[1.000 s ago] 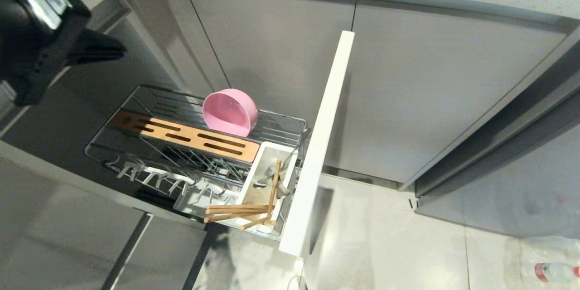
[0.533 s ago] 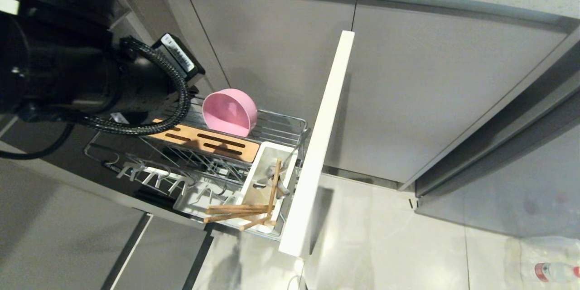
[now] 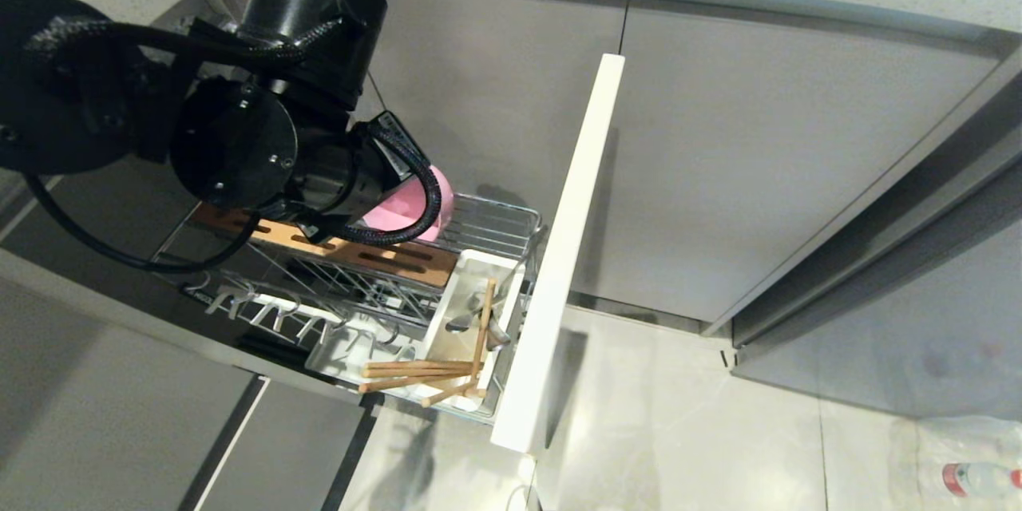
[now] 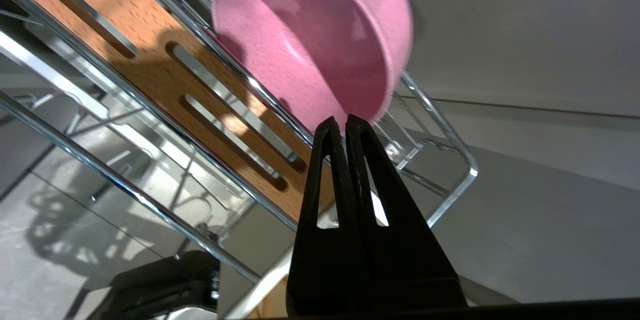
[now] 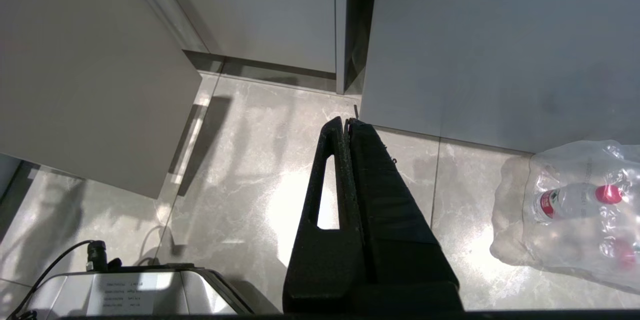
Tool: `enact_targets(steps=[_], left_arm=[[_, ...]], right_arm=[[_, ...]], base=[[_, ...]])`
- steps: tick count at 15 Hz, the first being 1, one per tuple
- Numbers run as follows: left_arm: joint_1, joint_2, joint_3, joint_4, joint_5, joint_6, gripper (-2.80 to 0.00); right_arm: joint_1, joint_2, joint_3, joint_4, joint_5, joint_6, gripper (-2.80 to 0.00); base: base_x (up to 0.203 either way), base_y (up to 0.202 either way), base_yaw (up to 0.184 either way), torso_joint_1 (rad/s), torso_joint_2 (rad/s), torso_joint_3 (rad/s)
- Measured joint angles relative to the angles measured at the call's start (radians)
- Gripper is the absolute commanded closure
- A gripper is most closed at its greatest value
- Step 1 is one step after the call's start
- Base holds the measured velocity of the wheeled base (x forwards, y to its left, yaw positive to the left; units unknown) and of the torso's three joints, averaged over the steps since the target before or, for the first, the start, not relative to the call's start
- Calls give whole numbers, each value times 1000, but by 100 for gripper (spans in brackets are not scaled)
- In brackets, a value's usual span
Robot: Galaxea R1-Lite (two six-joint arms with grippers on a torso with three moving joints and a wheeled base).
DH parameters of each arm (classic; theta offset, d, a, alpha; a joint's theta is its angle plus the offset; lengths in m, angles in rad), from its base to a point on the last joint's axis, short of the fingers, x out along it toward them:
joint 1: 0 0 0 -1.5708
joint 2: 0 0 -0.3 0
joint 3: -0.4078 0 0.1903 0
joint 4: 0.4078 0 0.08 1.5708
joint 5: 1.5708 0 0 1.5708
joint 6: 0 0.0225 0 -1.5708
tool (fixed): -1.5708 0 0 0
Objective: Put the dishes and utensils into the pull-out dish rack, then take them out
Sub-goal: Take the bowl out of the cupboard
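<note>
Overhead, left arm hides pink bowl [image 3: 437,204] — wrist view, closed left gripper [image 4: 345,121] near rim

Left gripper [image 4: 345,121] with black fingers pressed together, tips just at the lower rim of pink bowl [image 4: 320,35], bowl tipped on its side on chrome wire rack [image 4: 440,125], beside slotted wooden strip [image 4: 165,75].

Matte pink bowl [image 4: 320,35]; chrome wire rack [image 3: 487,227] w/ wood strip [image 4: 165,75].
</note>
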Motion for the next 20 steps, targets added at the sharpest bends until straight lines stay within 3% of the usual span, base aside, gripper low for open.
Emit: enact_targets(steps=[1,2,3,10,14,20], left_arm=[[5,12,-2,1,0,5,0],[12,22,-4,-2,0,8,-41],[22,32,-8,-12,0,10,-280],[61,93,-41,-54,-9,15,-280],[66,130,-69,-153,-48,59,-280],[105,178,-90,-172,-63,77,-280]], right_arm=[[0,0,0,0,0,0,0],[0,0,0,0,0,0,0],[0,0,0,0,0,0,0],[0,0,0,0,0,0,0],[0,0,0,0,0,0,0],[0,0,0,0,0,0,0]], base=[[0,0,0,0,0,0],[0,0,0,0,0,0],[0,0,0,0,0,0],[0,0,0,0,0,0],[0,0,0,0,0,0],[0,0,0,0,0,0]])
